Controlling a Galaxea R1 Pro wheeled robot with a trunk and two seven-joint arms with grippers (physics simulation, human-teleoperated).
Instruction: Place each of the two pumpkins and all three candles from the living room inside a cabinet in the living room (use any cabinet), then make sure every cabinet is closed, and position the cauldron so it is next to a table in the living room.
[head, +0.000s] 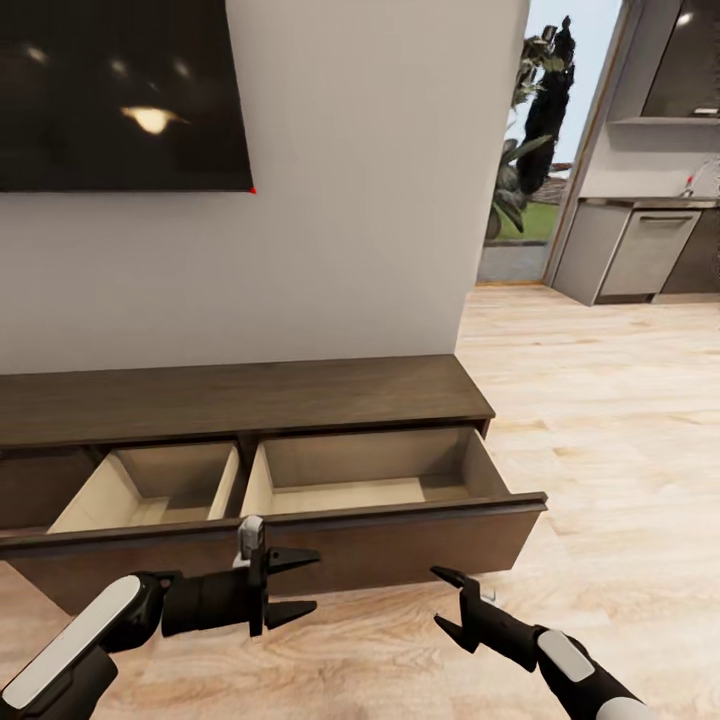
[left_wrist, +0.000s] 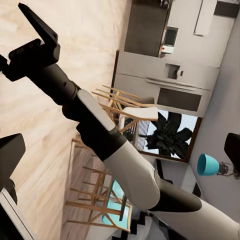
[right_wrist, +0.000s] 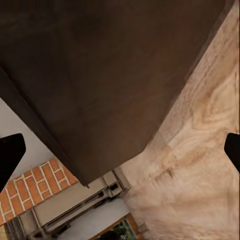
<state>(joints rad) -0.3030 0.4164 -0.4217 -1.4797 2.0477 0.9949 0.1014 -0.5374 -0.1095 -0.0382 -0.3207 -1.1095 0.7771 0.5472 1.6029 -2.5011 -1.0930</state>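
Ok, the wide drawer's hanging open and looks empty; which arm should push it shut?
Probably right. The right gripper, open, sits just in front of the open drawer of the cabinet; the left gripper, open, points sideways along it.

The cabinet (head: 250, 400) has two drawers pulled out, with both grippers, left (head: 297, 585) and right (head: 450, 600), spread apart before them.

- Home, open-plan living room: large black wall-mounted TV screen (head: 120, 95) above long low dark brown wooden cabinet (head: 240, 400)
- Light wood plank floor (head: 600, 400)
- Grey kitchen units (head: 640, 250) beyond
- Wooden dining chairs (left_wrist: 95, 195)
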